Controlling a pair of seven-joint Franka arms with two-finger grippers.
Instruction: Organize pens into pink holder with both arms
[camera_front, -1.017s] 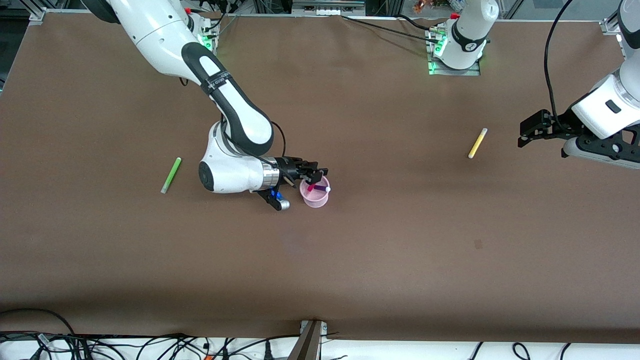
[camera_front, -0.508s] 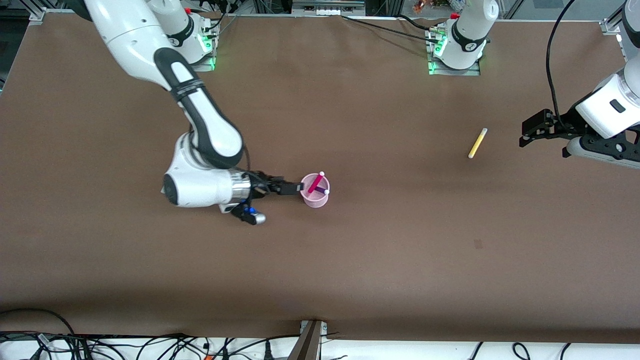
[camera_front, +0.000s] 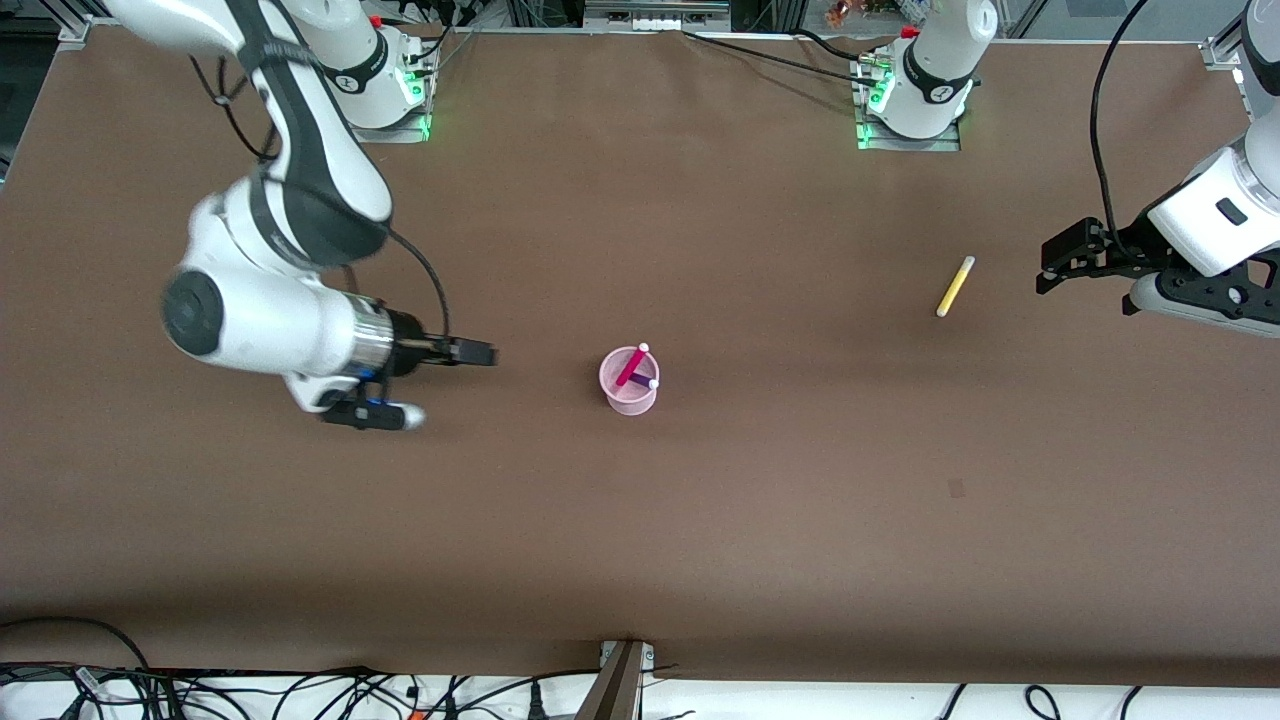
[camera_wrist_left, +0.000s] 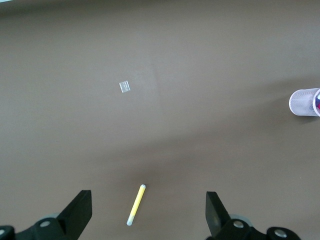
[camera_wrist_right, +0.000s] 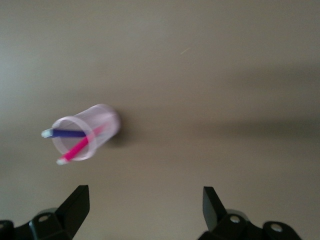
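The pink holder (camera_front: 629, 392) stands mid-table with a magenta pen (camera_front: 631, 366) and a purple pen (camera_front: 643, 381) leaning in it, pale ends up. The right wrist view shows the same holder (camera_wrist_right: 87, 131) with both pens inside. My right gripper (camera_front: 485, 353) is open and empty, off the holder toward the right arm's end of the table. A yellow pen (camera_front: 955, 286) lies flat toward the left arm's end. My left gripper (camera_front: 1043, 275) hovers open just beside it, and the yellow pen (camera_wrist_left: 136, 205) lies on the table between its fingers in the left wrist view.
Both arm bases (camera_front: 915, 90) stand along the table edge farthest from the front camera. Cables and a metal bracket (camera_front: 620, 680) run along the nearest edge. A small dark mark (camera_front: 956, 488) is on the brown table cover.
The right gripper was at the holder, opened, and drew well away toward the right arm's end. The magenta pen now stands in the holder. The left arm barely moved.
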